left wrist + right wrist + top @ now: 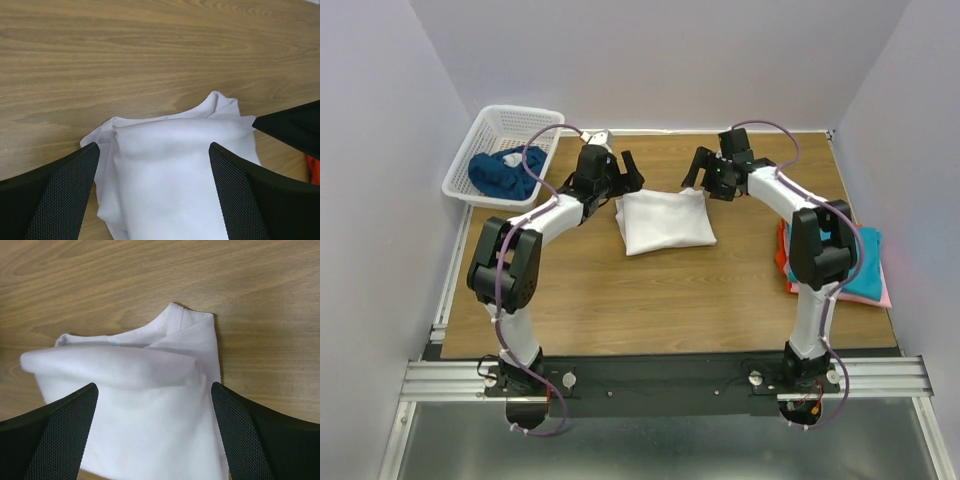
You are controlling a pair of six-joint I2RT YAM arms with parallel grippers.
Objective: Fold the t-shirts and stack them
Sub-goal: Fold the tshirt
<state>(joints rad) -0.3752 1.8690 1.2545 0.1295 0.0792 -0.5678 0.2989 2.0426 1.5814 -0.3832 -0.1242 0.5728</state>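
While left pincer [628, 172] and right pincer [697, 172] gape, white t-shirt [665, 222] lies between.

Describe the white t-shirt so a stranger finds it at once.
On the wooden table, look to the middle of the far half. The white t-shirt lies there, roughly folded. It is the only white cloth: the basket holds dark blue cloth, and the right-edge stack is coloured.

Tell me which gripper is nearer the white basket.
Left. The left gripper sits just right of the basket; the right gripper is farther right, across the white t-shirt.
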